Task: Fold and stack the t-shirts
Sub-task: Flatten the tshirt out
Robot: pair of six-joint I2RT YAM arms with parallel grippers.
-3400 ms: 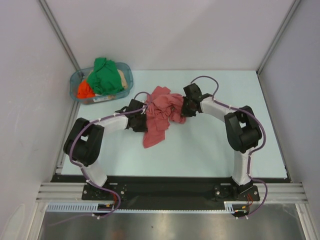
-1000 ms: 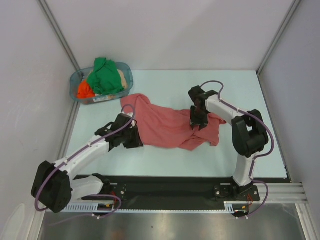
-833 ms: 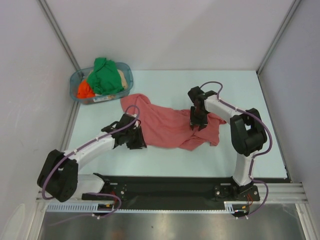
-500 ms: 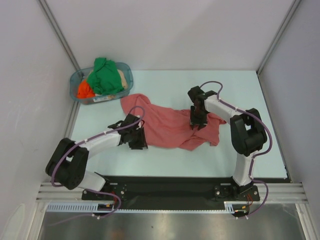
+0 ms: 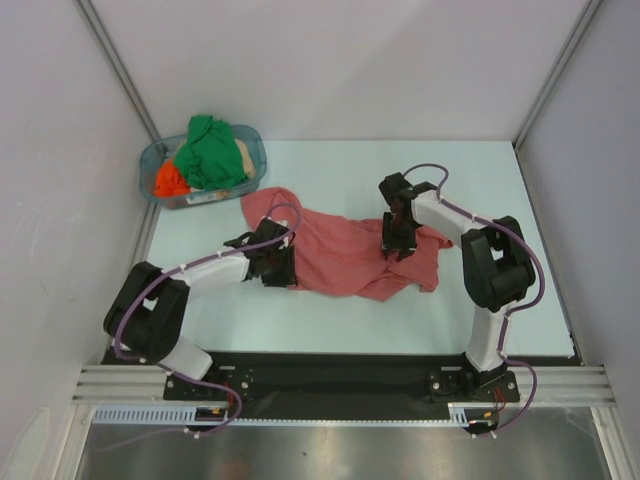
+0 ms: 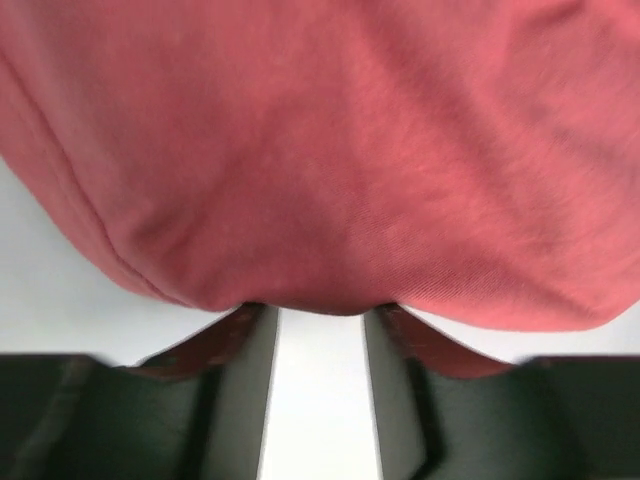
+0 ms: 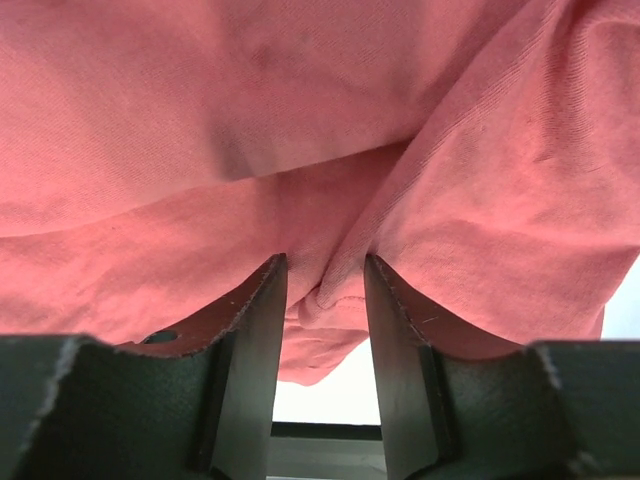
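Cloth of the salmon-red t-shirt fills the right wrist view, where the right claw is closing around a raised fold of it, the fold not yet pinched between the two fingers. The left claw has its fingers parted, with bare surface showing between them. The shirt's hem drapes across the fingertips, but nothing is clamped. Seen from above, the shirt lies spread and wrinkled across the middle of the pale surface, with the left claw at its near left edge and the right claw on its right portion. At the far left corner stands a clear blue-tinted tub holding a green t-shirt, an orange t-shirt and a beige t-shirt, well apart from both claws.
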